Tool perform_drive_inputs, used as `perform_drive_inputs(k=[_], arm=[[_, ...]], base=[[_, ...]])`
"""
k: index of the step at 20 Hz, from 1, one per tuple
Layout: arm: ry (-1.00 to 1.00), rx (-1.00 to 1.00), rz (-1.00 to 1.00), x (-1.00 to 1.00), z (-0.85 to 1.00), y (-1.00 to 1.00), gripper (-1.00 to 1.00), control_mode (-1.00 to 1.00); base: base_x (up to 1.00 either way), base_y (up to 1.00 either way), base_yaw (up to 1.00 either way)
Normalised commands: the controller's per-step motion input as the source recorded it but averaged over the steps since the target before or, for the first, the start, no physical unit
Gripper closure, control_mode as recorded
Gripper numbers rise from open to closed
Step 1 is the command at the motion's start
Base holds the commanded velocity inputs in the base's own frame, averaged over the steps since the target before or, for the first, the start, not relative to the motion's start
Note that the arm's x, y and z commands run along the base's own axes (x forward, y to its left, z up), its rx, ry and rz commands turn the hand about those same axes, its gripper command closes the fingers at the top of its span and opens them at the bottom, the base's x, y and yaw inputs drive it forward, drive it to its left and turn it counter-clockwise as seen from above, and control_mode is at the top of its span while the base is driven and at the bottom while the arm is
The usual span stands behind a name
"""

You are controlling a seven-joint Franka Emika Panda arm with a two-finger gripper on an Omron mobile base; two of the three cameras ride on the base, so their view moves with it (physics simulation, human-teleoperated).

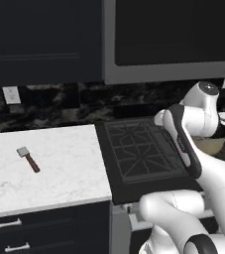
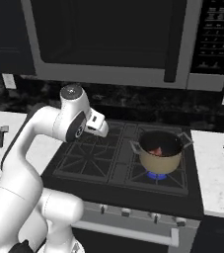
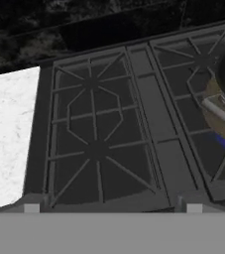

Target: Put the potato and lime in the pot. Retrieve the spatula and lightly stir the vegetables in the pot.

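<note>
Lighting: you get even, soft rendered light; the white bench reads bright, the cabinets and backsplash near black. Shadows: faint. Glare: none. Sharpness: coarse and slightly soft, blurriest in your hand view.

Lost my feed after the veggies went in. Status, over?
Gripper open, empty, above the stove. Potato in the pot, lime unseen. Spatula untouched on left counter. Path clear.
</note>
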Motion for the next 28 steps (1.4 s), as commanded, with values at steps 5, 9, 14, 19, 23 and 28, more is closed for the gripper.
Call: perform_drive_inputs(k=[5,9,14,19,23,28], arm=[[0.0,0.0,0.0,0.0,0.0,0.0,-1.0,1.0],[0.0,0.0,0.0,0.0,0.0,0.0,-1.0,1.0],[0.06,-0.11,0.1,0.31,0.0,0.63,-1.0,-1.0],[0.0,-0.2,0.77,0.31,-0.22,0.09,-1.0,-1.0],[0.0,-0.26,0.89,0.07,-0.27,0.0,-1.0,-1.0],[0.0,-0.3,0.86,0.03,-0.36,0.0,-1.0,-1.0]], base=[[0.0,1.0,0.0],[0.0,1.0,0.0],[0.0,0.2,0.0],[0.0,0.0,0.0],[0.0,0.0,0.0],[0.0,0.0,0.0]])
